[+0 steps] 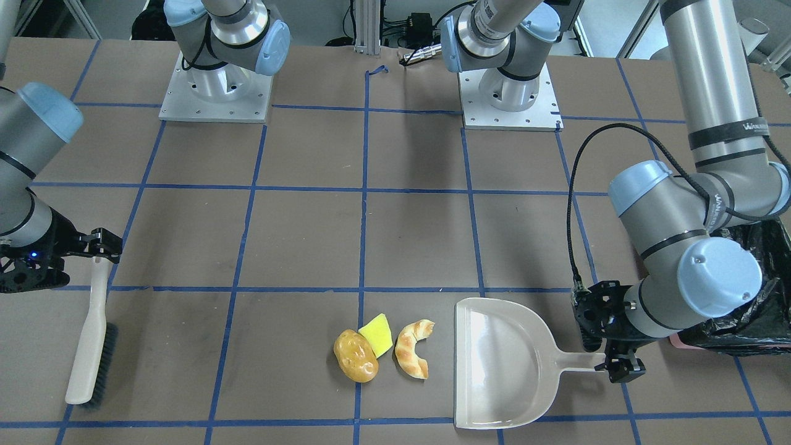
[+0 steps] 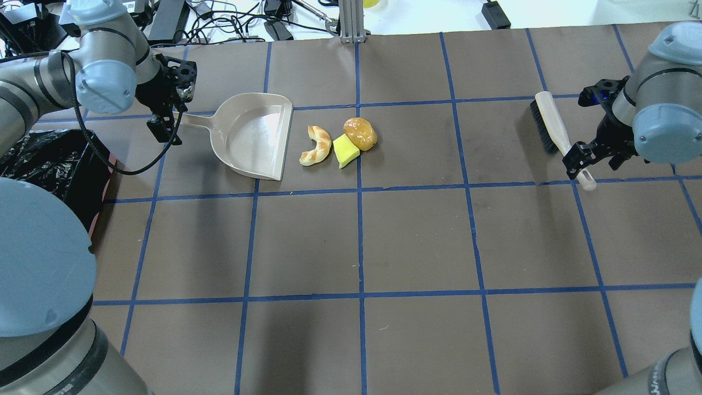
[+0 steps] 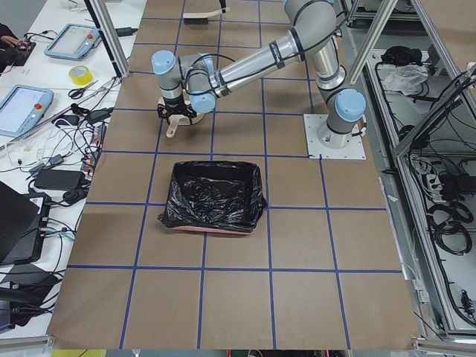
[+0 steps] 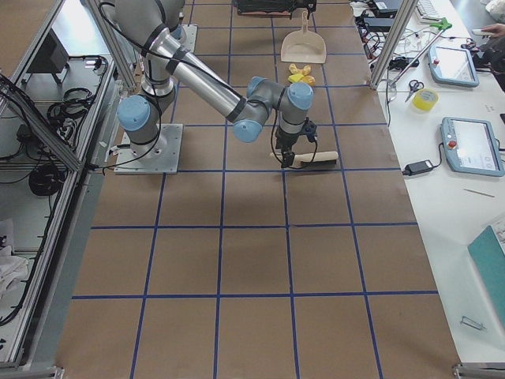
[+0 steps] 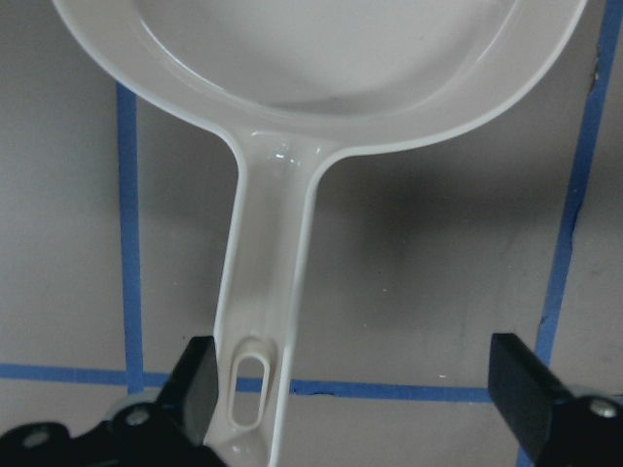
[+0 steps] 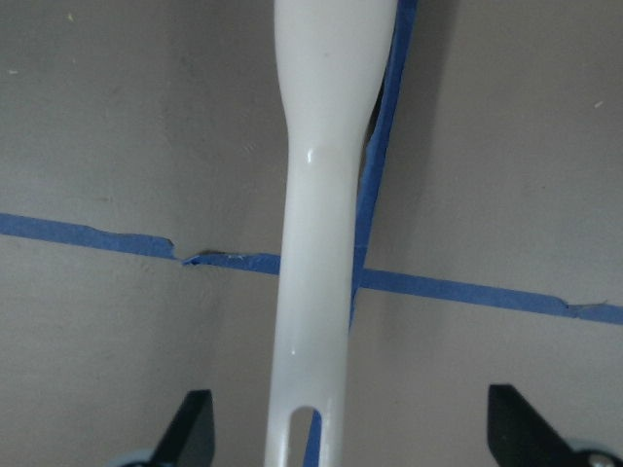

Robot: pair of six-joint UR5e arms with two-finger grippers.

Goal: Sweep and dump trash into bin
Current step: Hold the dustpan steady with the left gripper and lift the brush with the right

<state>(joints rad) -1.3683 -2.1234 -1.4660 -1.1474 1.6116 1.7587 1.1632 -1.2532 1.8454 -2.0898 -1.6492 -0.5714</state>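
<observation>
The trash lies together on the table: a golden-brown potato lump (image 1: 356, 355), a yellow wedge (image 1: 377, 334) and a tan croissant (image 1: 413, 349). A beige dustpan (image 1: 500, 364) lies flat beside the croissant, its open edge toward it. My left gripper (image 1: 609, 358) is open, its fingers astride the end of the dustpan handle (image 5: 268, 292), which sits near one finger (image 5: 200, 384). My right gripper (image 1: 80, 253) is open over the handle of a beige brush (image 1: 93, 334), which lies on the table; the handle (image 6: 321, 243) runs between the fingers. The black-lined bin (image 1: 754, 309) stands behind my left arm.
The bin (image 2: 49, 164) stands on the table on my left, close to the dustpan (image 2: 252, 137). The brush (image 2: 556, 131) lies far to my right of the trash. Both arm bases stand at the back of the table. Blue tape lines grid the brown table.
</observation>
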